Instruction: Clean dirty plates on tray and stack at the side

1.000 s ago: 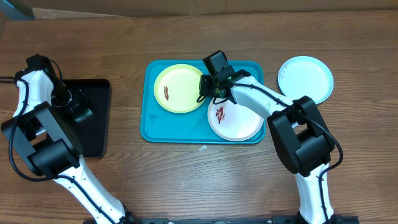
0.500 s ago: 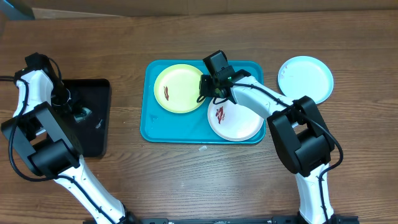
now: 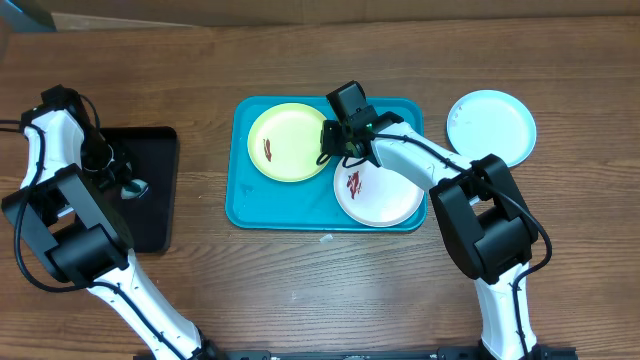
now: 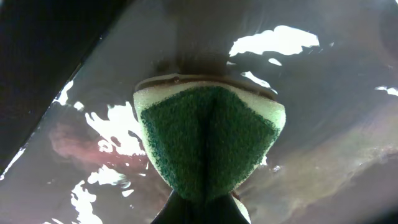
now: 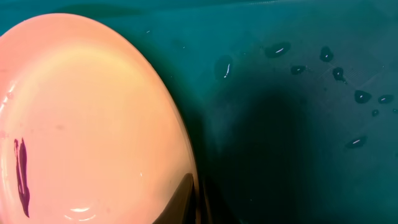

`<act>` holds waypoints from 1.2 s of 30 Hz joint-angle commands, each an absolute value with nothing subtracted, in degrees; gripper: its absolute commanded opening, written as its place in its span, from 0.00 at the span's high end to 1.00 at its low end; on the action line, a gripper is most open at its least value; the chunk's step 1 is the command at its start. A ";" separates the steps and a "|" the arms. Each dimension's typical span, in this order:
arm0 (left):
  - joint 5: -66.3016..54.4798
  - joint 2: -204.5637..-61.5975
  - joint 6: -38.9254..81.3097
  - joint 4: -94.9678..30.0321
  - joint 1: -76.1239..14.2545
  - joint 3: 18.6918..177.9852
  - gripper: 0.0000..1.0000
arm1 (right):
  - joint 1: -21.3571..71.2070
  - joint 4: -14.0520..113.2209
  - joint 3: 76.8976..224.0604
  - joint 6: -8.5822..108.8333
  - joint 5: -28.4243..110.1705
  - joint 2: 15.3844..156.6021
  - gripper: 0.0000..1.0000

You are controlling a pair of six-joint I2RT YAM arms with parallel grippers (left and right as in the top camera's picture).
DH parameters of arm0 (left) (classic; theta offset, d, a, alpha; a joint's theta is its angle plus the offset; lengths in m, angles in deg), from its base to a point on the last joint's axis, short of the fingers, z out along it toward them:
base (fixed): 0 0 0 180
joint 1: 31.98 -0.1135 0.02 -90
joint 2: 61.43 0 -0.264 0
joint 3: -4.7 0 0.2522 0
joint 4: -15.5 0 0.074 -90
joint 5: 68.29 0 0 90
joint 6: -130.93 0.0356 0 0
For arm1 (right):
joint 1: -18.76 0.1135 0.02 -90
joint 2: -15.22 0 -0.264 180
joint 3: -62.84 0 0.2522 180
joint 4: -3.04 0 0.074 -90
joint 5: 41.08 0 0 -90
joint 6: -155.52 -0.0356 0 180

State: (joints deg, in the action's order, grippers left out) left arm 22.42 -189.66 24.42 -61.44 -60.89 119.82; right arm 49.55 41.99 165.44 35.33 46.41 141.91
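The yellow-green plate (image 3: 287,141) lies at the left of the turquoise tray (image 3: 250,205), with a dark-red smear on it. My right gripper (image 3: 325,148) is shut on this plate's right rim; in the right wrist view the plate (image 5: 81,118) fills the left and the closed gripper (image 5: 196,199) pinches its edge. The white plate (image 3: 385,195), also smeared, sits at the tray's right. A pale blue plate (image 3: 490,125) rests on the table right of the tray. My left gripper (image 4: 202,202) is shut on a green sponge (image 4: 208,143), which folds between its jaws.
The black tray (image 3: 155,215) at the left holds shallow water (image 4: 298,124), and the left gripper (image 3: 128,186) hangs over it. Water drops dot the turquoise tray floor (image 5: 298,124). A small white scrap (image 3: 325,238) lies on the wooden table below the tray.
The left gripper has closed on the sponge over the black tray. The right arm and the plates have not moved.
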 commanded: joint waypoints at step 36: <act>15.33 -186.36 27.69 -76.32 -60.78 136.89 0.96 | 49.44 42.01 165.61 35.61 47.79 141.00 0.96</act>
